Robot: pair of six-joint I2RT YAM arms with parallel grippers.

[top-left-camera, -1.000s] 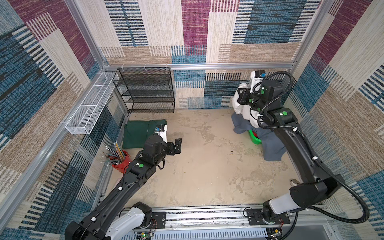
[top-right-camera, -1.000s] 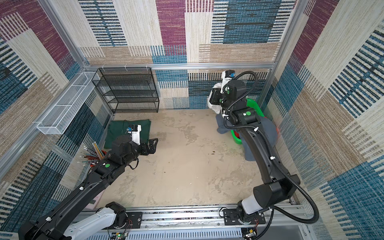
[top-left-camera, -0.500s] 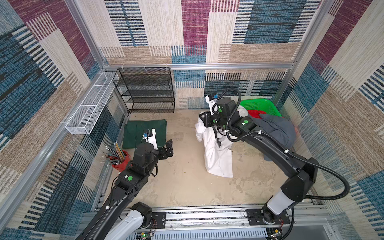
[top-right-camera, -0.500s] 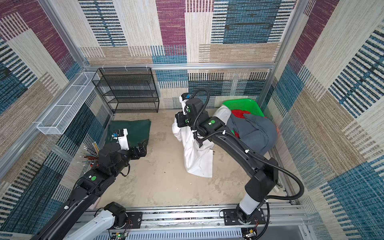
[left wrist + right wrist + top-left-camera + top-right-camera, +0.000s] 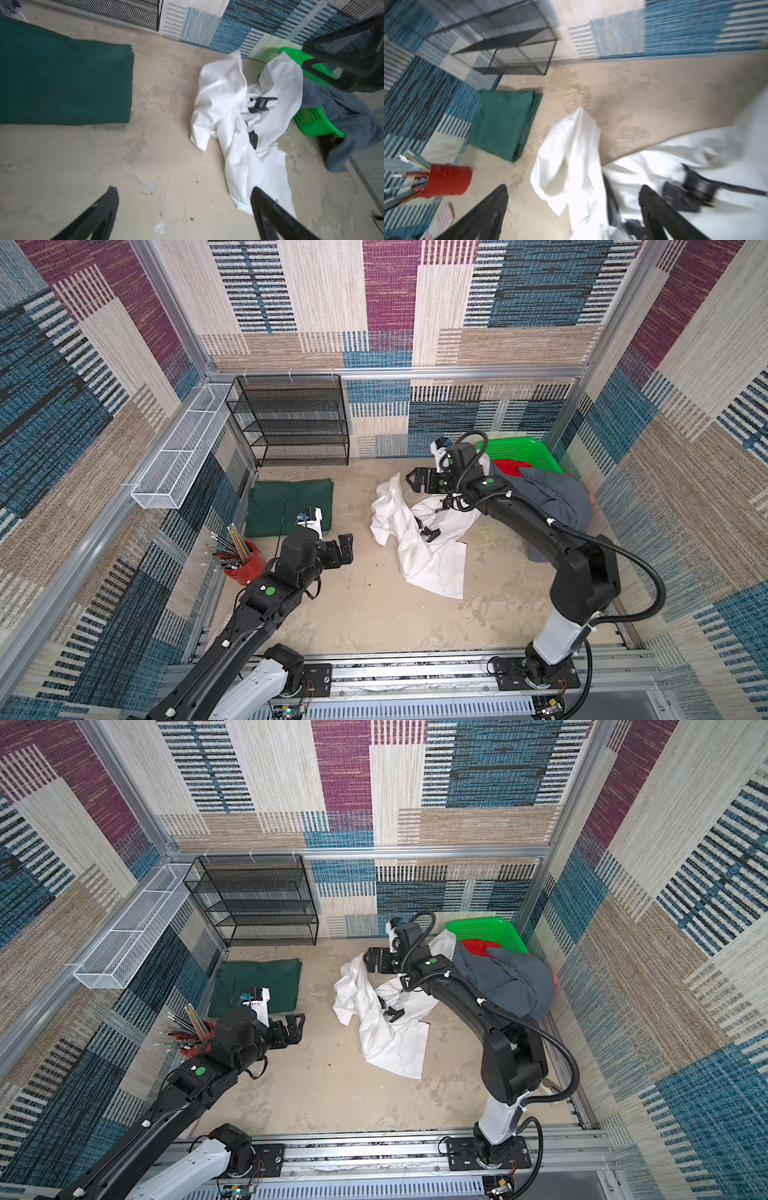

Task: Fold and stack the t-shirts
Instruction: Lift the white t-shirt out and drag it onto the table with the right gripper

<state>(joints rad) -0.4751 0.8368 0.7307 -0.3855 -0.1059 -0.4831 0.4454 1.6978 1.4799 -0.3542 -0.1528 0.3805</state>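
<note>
Tees strewn across the table [image 5: 374,614]; left gripper [image 5: 346,550] and right gripper [image 5: 416,481] gape wide, empty.
Green tee [image 5: 286,504], folded at the back-left edge, has a corner hidden by the left arm [image 5: 266,593]; white tee [image 5: 428,560] lies crumpled mid-table, print mostly lost in folds; grey tee [image 5: 552,497] drapes over the basket [image 5: 525,447] in the back-right corner, partly behind the right arm [image 5: 540,531].
</note>
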